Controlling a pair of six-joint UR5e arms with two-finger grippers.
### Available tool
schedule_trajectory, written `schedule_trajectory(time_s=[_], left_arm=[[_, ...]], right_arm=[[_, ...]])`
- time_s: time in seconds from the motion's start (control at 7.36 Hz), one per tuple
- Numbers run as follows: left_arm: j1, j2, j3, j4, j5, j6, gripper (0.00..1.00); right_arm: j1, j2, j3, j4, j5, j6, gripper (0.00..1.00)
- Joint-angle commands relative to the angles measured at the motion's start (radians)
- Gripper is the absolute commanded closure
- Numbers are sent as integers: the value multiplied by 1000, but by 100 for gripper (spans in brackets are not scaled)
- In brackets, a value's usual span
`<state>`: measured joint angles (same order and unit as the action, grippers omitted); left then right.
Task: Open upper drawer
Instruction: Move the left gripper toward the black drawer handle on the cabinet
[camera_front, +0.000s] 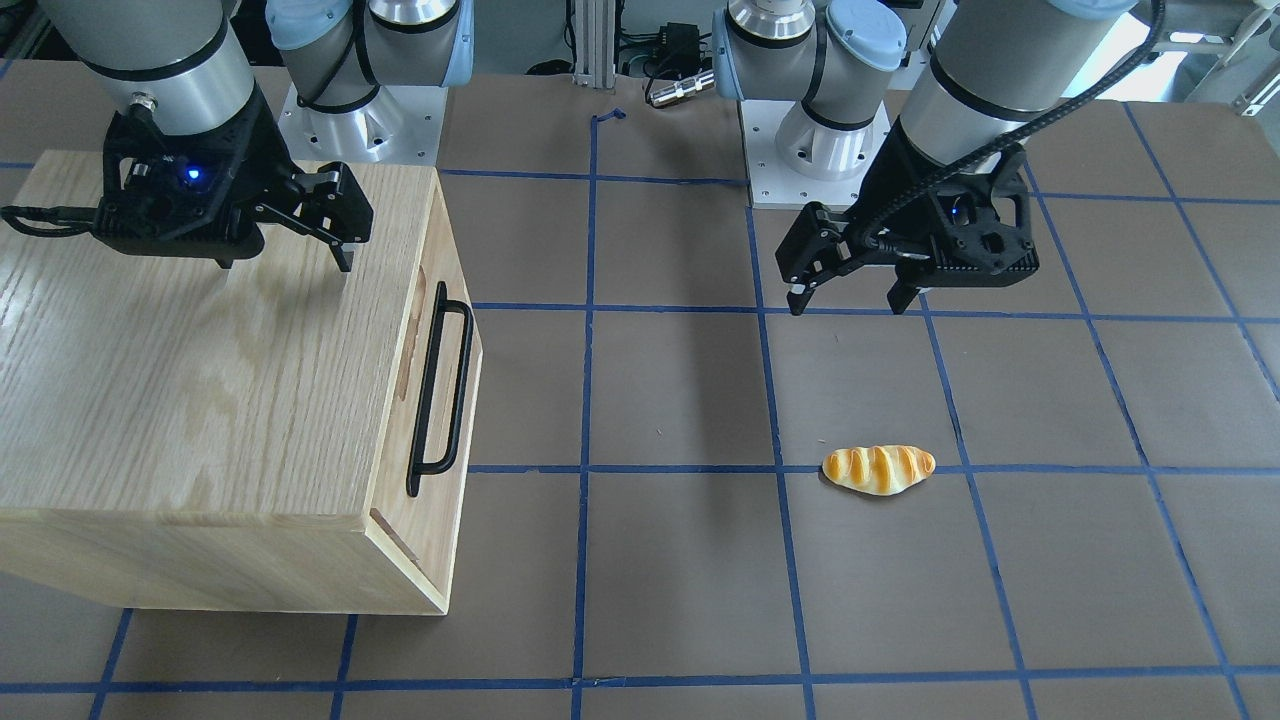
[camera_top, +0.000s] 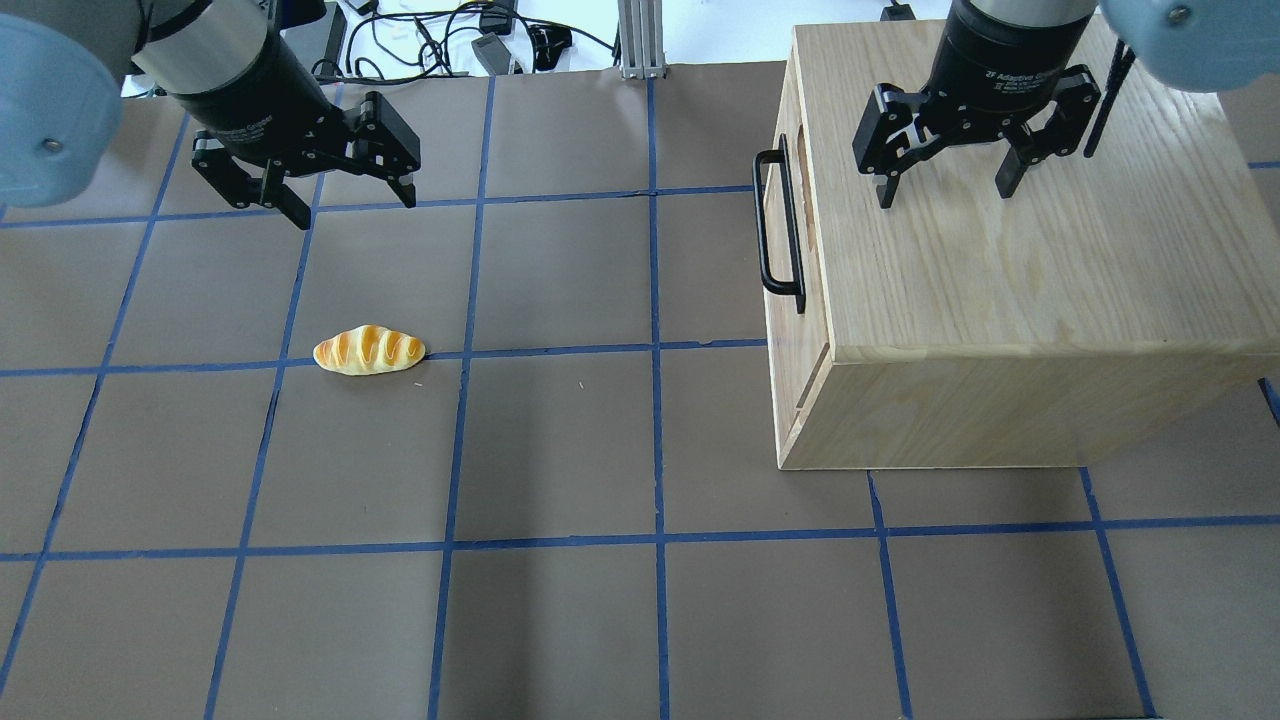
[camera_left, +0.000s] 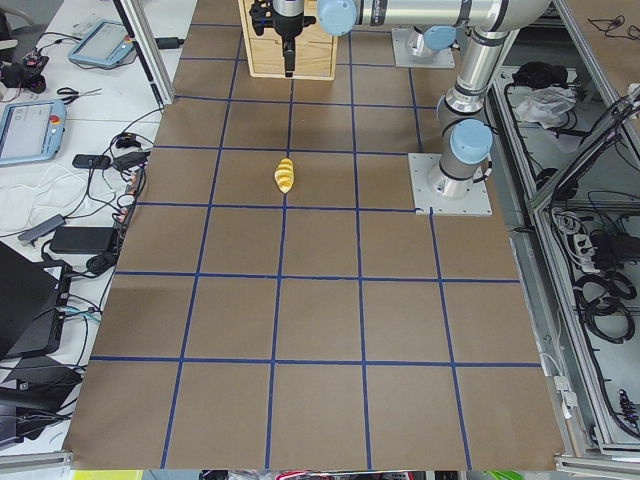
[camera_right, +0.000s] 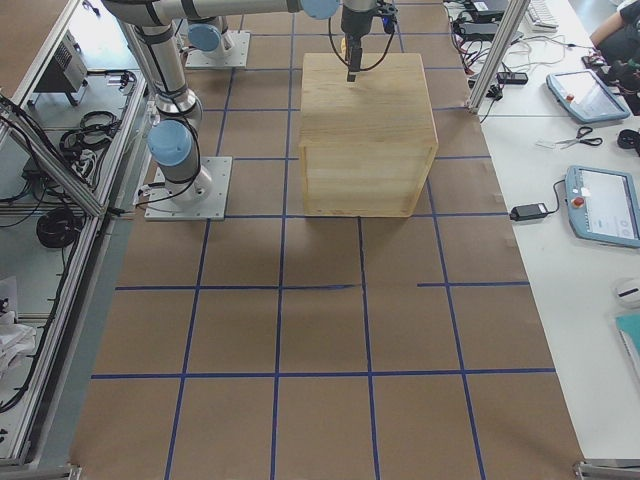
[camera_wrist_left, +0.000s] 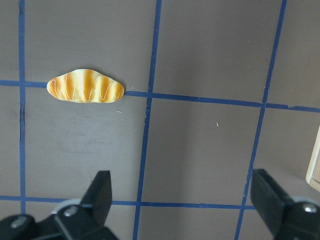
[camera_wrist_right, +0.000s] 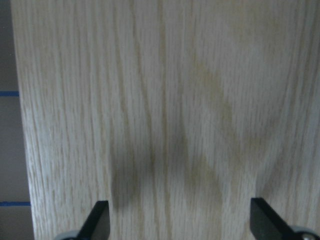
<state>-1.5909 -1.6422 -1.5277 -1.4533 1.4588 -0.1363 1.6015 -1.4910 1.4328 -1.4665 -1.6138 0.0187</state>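
Note:
The upper drawer's front panel (camera_front: 445, 500) (camera_top: 800, 330) sits flush in the oak cabinet (camera_top: 1000, 300), facing the table's middle. Its black bar handle (camera_front: 425, 390) (camera_top: 762, 225) is untouched. My right gripper (camera_top: 945, 195) (camera_front: 285, 262) hangs open and empty just above the cabinet top, behind the handle; its wrist view (camera_wrist_right: 180, 215) shows mostly wood grain. My left gripper (camera_top: 355, 210) (camera_front: 847, 305) is open and empty above the table, far from the cabinet.
A toy bread roll (camera_top: 369, 350) (camera_wrist_left: 85, 86) lies on the brown, blue-taped table (camera_top: 560, 450), near my left gripper (camera_wrist_left: 181, 190). The two arm bases stand at the robot's edge. Cables, tablets and tools lie on side benches beyond the table ends.

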Motion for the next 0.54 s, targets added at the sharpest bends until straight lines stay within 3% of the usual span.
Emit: schedule_trajectory(time_s=[0.0,0.41], left_arm=[[-87,-42,3,92,-26,-102,0],[-194,-96,8,174,-77,-275,0]], right_arm=[[0,0,0,0,0,0,0],[0,0,1,0,0,0,0]])
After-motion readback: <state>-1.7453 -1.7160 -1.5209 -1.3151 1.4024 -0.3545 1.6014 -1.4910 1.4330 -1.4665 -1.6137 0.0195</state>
